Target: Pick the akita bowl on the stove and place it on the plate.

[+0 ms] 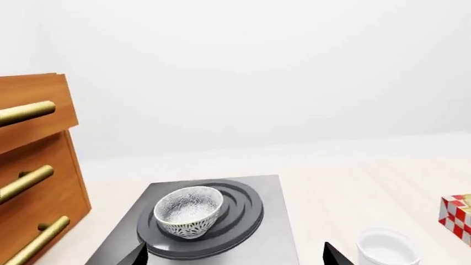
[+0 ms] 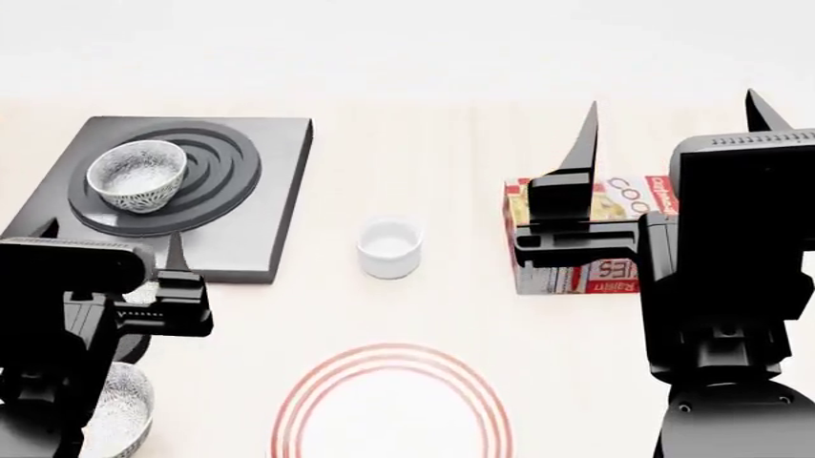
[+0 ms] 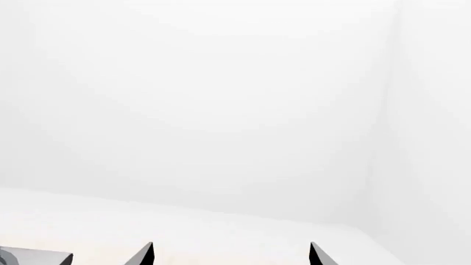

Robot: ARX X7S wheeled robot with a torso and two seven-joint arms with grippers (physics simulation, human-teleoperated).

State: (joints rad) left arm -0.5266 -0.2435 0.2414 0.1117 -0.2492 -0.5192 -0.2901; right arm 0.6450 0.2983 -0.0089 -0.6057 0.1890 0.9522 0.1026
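The akita bowl [image 2: 137,175] [image 1: 189,211] stands upright on the ring burner of the stove [image 2: 261,205] [image 1: 274,226] at the table's far left. The plate [image 2: 392,405], white with red stripes, lies at the near centre with nothing on it. My left gripper [image 2: 113,243] [image 1: 235,256] is open over the stove's near edge, short of the bowl, and holds nothing. My right gripper [image 2: 675,119] [image 3: 231,255] is open, raised over the right side, and holds nothing. A corner of the stove [image 3: 30,257] shows in the right wrist view.
A small white cup [image 2: 388,248] [image 1: 386,248] stands between stove and plate. A printed box [image 2: 579,234] [image 1: 458,216] lies to the right. A second patterned bowl [image 2: 114,410] sits near left, partly behind my left arm. A wooden drawer cabinet [image 1: 37,176] stands beside the stove.
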